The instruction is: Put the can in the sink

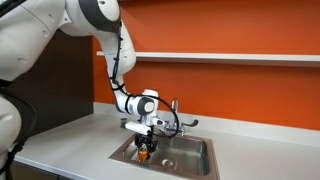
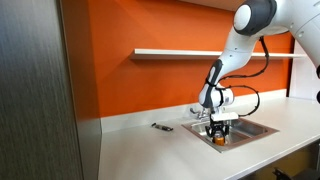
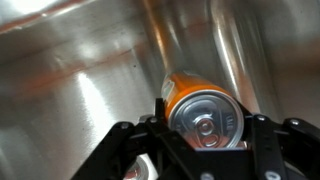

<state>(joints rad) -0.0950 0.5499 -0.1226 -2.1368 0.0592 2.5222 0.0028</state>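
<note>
Tool (image 3: 205, 132) tight on orange can (image 3: 198, 100), both low inside sink (image 1: 192, 158), nr faucet (image 1: 176, 108).

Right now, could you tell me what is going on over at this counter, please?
The Panda arm reaches down into the stainless steel sink, its gripper holding a small orange can. In the wrist view the fingers sit on either side of the can, with the steel basin behind it. The can is not yet released; whether it touches the bottom, I cannot tell. A small dark object lies on the counter, apart from the sink.
</note>
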